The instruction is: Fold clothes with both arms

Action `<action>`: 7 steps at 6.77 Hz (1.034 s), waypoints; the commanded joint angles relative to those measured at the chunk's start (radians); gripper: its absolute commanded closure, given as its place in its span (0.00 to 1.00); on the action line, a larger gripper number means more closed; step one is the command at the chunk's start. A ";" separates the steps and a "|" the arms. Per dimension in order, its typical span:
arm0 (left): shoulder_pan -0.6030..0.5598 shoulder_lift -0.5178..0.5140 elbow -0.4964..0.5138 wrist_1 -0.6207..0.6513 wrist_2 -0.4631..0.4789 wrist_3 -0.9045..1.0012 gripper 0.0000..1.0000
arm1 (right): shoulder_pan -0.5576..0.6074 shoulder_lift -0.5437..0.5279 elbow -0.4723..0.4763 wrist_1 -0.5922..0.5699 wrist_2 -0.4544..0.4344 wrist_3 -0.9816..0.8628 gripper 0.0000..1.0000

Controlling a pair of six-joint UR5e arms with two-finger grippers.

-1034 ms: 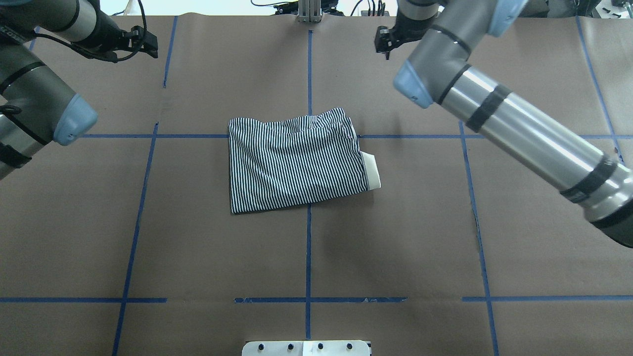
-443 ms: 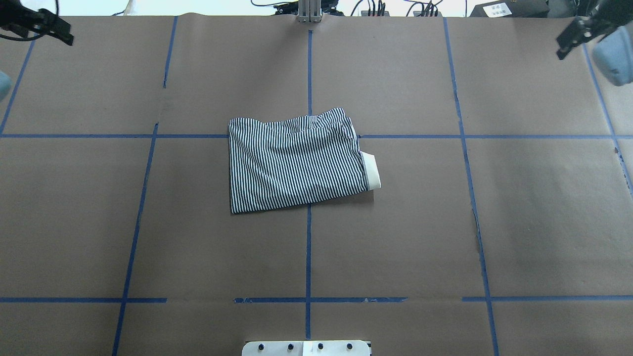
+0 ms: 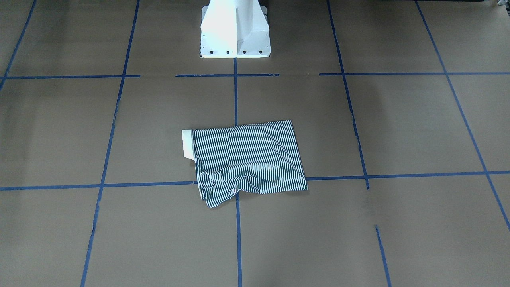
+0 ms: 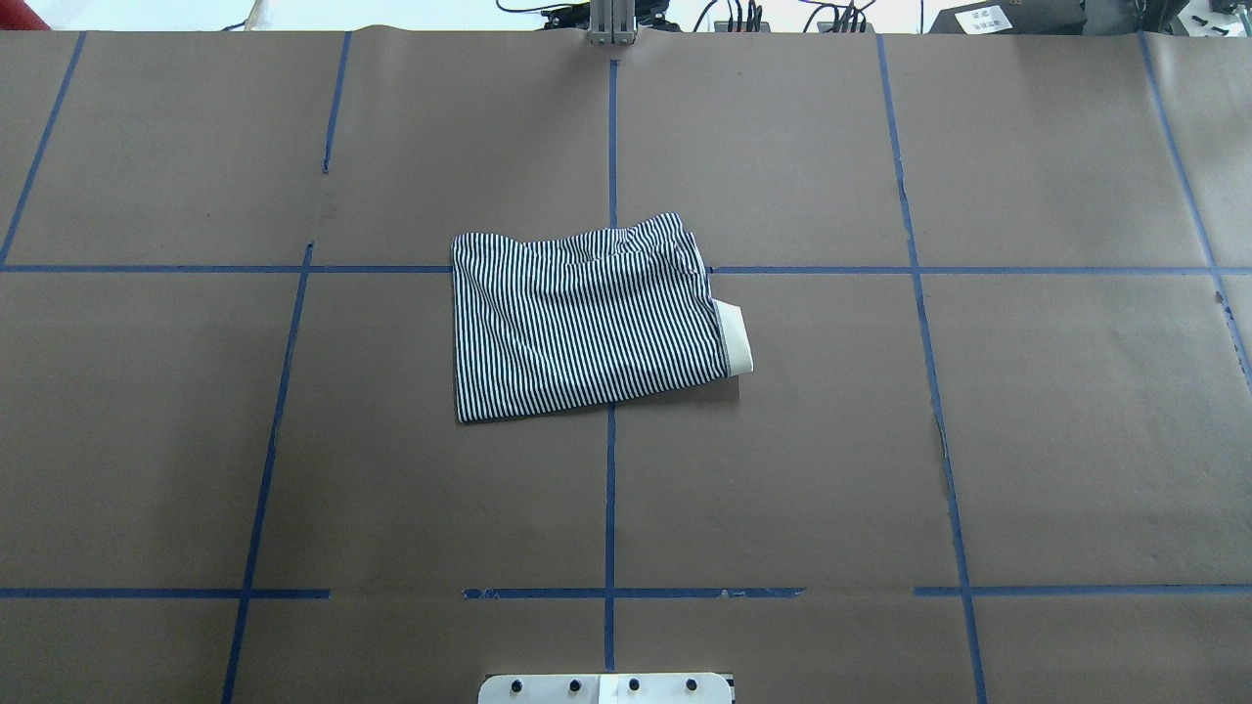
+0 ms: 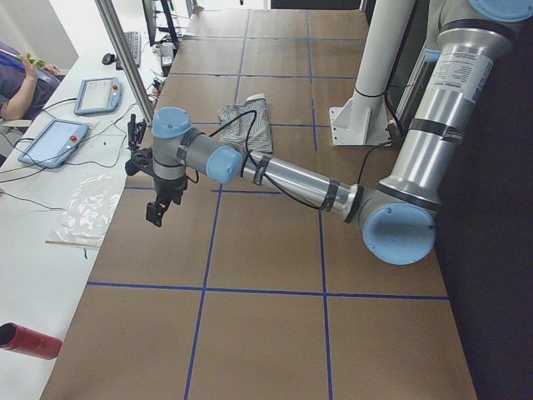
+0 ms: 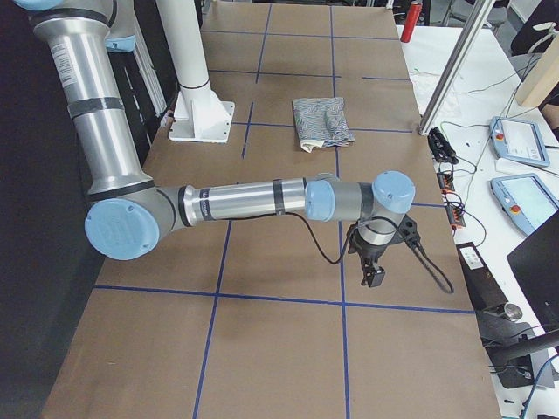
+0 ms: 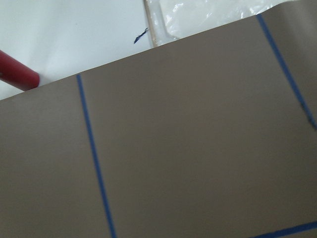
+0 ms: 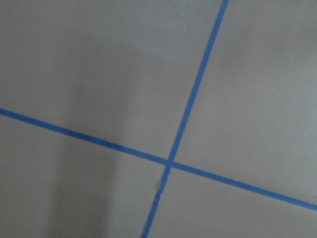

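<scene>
The striped clothes (image 4: pixel 587 313) lie folded into a rough rectangle near the table's centre, with a cream collar (image 4: pixel 734 337) poking out on one side. The front-facing view shows the same bundle of clothes (image 3: pixel 247 159), wrinkled along its near edge. Nothing touches it. Both arms are swung out to the table's ends. The left gripper (image 5: pixel 156 212) hangs over the brown paper far from the clothes (image 5: pixel 258 117). The right gripper (image 6: pixel 374 278) points down at the opposite end, far from the clothes (image 6: pixel 321 120). Only side views show the grippers; the left one is open, but I cannot tell whether the right one is open or shut.
The white pedestal base (image 3: pixel 235 36) stands at the robot's side of the table. A red cylinder (image 5: pixel 29 342) lies off the paper by the left end. Control tablets (image 5: pixel 58 142) and cables sit on the white side bench, where a person's arm (image 5: pixel 21 79) shows.
Both arms have swung outward and left the overhead view. The clothes have not moved.
</scene>
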 commanded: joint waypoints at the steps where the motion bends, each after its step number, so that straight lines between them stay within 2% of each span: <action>1: -0.055 0.116 -0.064 0.030 -0.047 0.136 0.00 | 0.061 -0.084 0.023 -0.001 -0.005 -0.075 0.00; 2: -0.053 0.131 -0.056 -0.013 -0.047 0.124 0.00 | 0.061 -0.092 0.067 -0.002 -0.004 -0.074 0.00; 4: -0.050 0.206 -0.030 -0.038 -0.038 0.122 0.00 | 0.060 -0.138 0.068 -0.002 -0.016 -0.072 0.00; 5: -0.050 0.209 -0.011 -0.026 -0.043 0.121 0.00 | 0.060 -0.149 0.063 -0.004 -0.008 -0.071 0.00; 7: -0.050 0.201 -0.029 0.095 -0.069 0.088 0.00 | 0.061 -0.157 0.039 -0.002 0.028 -0.056 0.00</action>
